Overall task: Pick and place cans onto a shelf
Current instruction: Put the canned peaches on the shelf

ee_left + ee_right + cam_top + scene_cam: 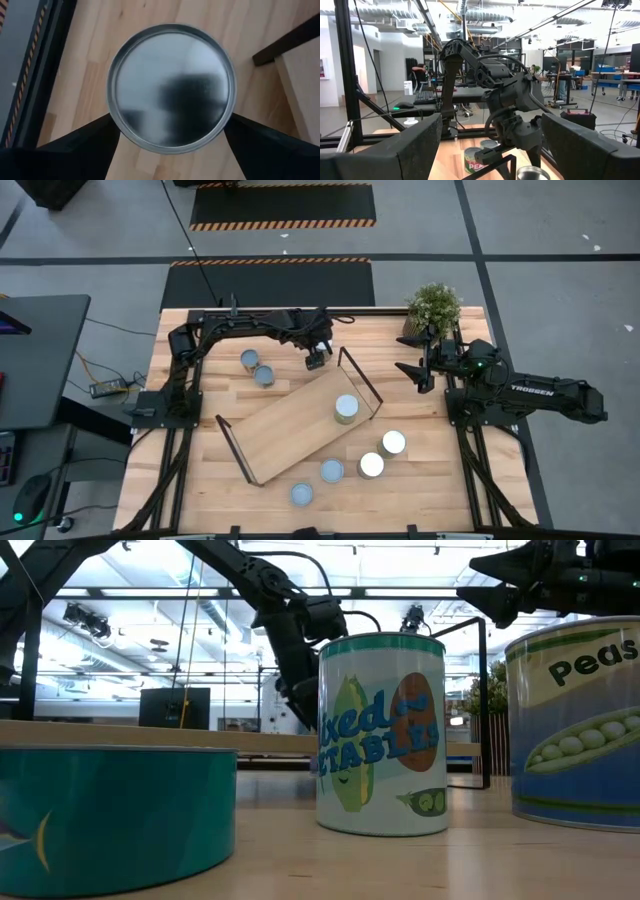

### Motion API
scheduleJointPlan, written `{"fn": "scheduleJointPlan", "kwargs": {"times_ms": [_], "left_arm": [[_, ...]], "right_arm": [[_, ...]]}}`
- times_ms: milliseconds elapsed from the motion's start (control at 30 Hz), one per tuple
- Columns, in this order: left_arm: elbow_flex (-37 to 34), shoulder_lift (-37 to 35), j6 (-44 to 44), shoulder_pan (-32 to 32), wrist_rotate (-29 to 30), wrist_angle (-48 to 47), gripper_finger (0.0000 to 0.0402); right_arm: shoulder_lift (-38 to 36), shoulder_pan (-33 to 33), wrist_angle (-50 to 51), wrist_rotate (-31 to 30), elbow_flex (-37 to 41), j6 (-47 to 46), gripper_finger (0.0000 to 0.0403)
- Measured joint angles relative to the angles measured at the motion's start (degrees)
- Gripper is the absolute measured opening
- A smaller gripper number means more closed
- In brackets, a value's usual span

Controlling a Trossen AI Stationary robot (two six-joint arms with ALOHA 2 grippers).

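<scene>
My left gripper [318, 361] is over the far part of the table, just off the shelf's far end frame [360, 383], and is open around a can with a silvery round top [172, 85]. In the high view the gripper hides that can. The shelf [290, 425], a light-wood board with black wire ends, lies slantwise on the table with one can [346, 408] standing on it. Two cans [256, 367] stand at the far left and several more [371, 464] near the front. My right gripper [412, 372] hangs open at the far right, nothing between its fingers. My left gripper has the can between its two fingers, one on each side of the round wall just below the top rim [116, 131]. The fingers come from above, slanting down. The can's top faces up toward the wrist. I cannot tell whether its bottom rests on the table.
A potted plant [433, 308] stands at the far right corner behind my right gripper. In the low view a teal can [110, 810], a mixed-vegetables can [382, 735] and a peas can [580, 725] stand close to the front edge. The table's far edge [47, 75] runs beside the can at my left gripper.
</scene>
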State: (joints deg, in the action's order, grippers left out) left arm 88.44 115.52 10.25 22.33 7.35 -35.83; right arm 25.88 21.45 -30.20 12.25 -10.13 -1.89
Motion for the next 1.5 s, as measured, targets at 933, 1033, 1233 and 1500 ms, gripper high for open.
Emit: {"fn": "scheduleJointPlan", "kwargs": {"times_ms": [933,1033,1233,1500], "left_arm": [[14.69,-0.07,3.68,-0.04,3.85,-17.38,0.0353],[16.33,-0.20,3.88,0.31,1.18,-11.08,0.0353],[16.23,2.31,4.20,0.83,1.90,2.03,0.0353],[17.00,7.66,5.41,2.88,-0.36,3.55,0.0353]], "right_arm": [[0.00,0.00,-0.17,-0.19,0.00,0.11,0.0348],[-0.02,0.00,-0.22,-0.17,0.00,0.13,0.0348],[-0.02,-0.02,-0.52,-0.11,0.00,-0.06,0.0348],[0.09,-0.07,-0.61,-0.02,0.00,-0.40,0.0348]]}}
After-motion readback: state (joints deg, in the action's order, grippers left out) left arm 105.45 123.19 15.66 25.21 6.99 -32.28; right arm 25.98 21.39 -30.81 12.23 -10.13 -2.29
